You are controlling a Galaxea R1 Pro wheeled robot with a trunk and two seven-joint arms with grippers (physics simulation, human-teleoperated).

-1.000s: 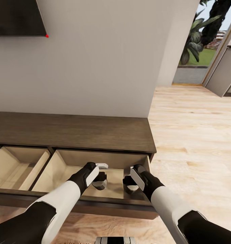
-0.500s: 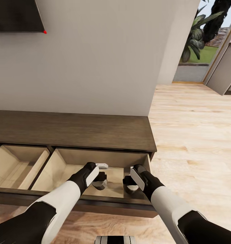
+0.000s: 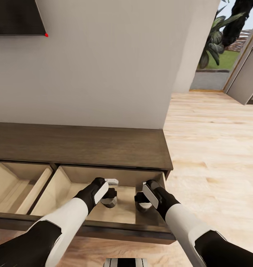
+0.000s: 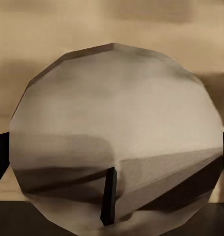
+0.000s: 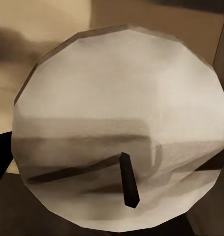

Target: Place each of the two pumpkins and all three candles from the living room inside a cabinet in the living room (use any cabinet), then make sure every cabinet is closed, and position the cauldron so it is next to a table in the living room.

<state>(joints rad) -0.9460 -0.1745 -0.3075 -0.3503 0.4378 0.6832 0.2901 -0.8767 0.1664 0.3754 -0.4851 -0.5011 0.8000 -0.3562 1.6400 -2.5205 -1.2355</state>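
Cabinet: cabinet stood against the pale wall, its dark flat top just beyond both grippers; two drawers were pulled out, showing light tan insides.
Right drawer: right drawer lay directly beneath both grippers, its dark front edge nearer the robot than the grippers.
Left drawer: left drawer sat open, off to the left gripper's outer side.
Left gripper: left gripper pointed down into the right drawer and pinched a candle, with dark finger edges at both sides of the candle in the left wrist view.
Left candle: left candle was held between the left gripper's fingers, its round pale top and short dark wick facing the wrist camera, tan drawer wood behind it.
Right gripper: right gripper hung beside the left gripper over the same drawer, closed on a second candle.
Right candle: right candle sat in the right gripper, showing a faceted round top with a dark wick; a dark finger showed at one side.
Floor: light wooden floor stretched away on the right gripper's outer side.
Screen: dark screen hung on the wall well above the grippers.
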